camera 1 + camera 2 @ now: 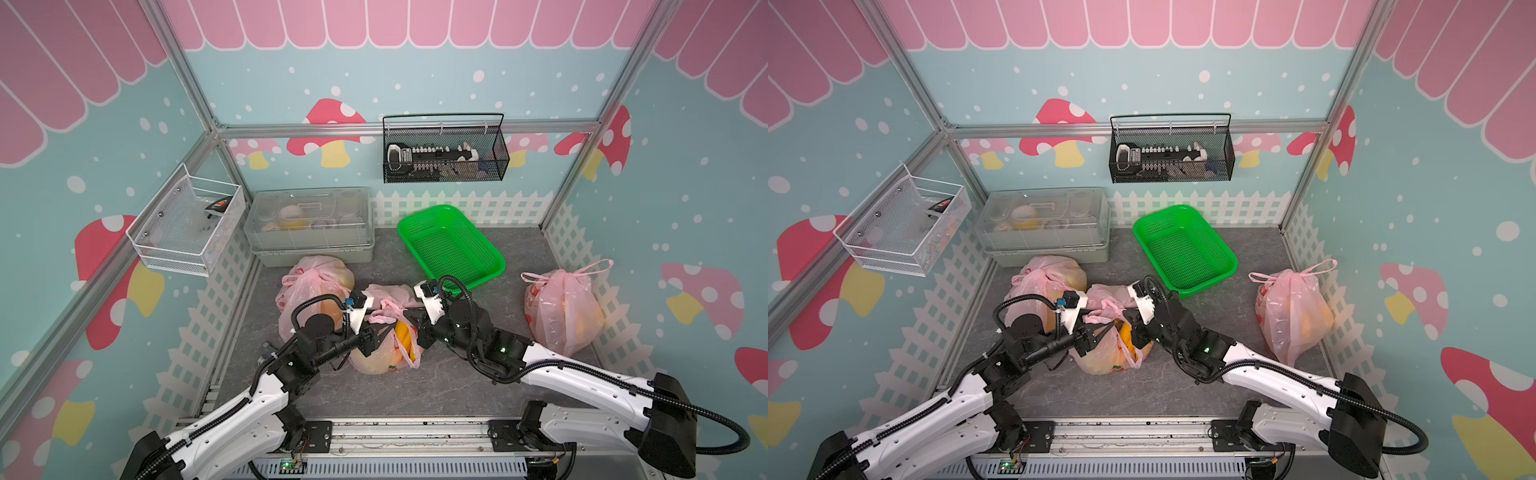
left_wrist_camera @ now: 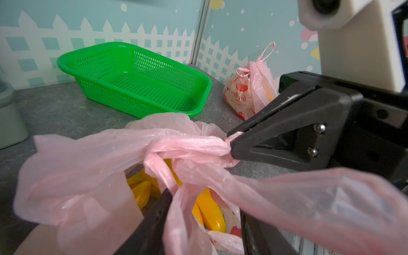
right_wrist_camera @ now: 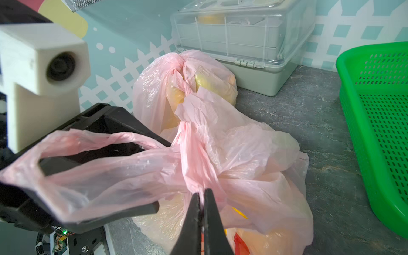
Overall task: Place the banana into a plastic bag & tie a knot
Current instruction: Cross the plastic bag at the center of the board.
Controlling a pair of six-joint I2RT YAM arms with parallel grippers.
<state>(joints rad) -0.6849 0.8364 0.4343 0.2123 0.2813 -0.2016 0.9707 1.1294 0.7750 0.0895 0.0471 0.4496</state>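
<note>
Resting near the middle of a grey marbled tabletop (image 1: 457, 382), a translucent pink plastic bag (image 1: 374, 359) is shown btwn two black-and-white robot arms in both top views. Yellow bananas (image 2: 208, 212) are seen inside it thru the gaping mouth.

The right end effector (image 2: 230, 142) is shown clamped shut on a twisted bag handle (image 2: 194, 143), which is pinched at the very fingertips. The left end effector (image 3: 163, 176) is seen w/ jaws held apart. A second handle loop (image 3: 99, 141) is draped over its fingers, w/ nothing visibly pinched. The two handles are crossed above the bag mouth. Whether a knot has been pulled tight can't be told.

Behind the bag & to the robot's left, a tied pink bag w/ yellowish contents (image 1: 311, 282) is set just in front of a clear-lidded pale storage box (image 1: 309, 224). Another tied pink bag (image 1: 557, 311) is stood well apart at the robot's right, near the fence-print wall. A bright green perforated plastic basket (image 1: 453, 245) is placed at an angle toward the back of the tabletop, close to the right arm's wrist.

On the back wall a black wire-mesh basket (image 1: 444, 153) is hung, w/ dark & white items inside that are too small to identify. A white mesh basket (image 1: 187, 224) is mounted on the left wall.
</note>
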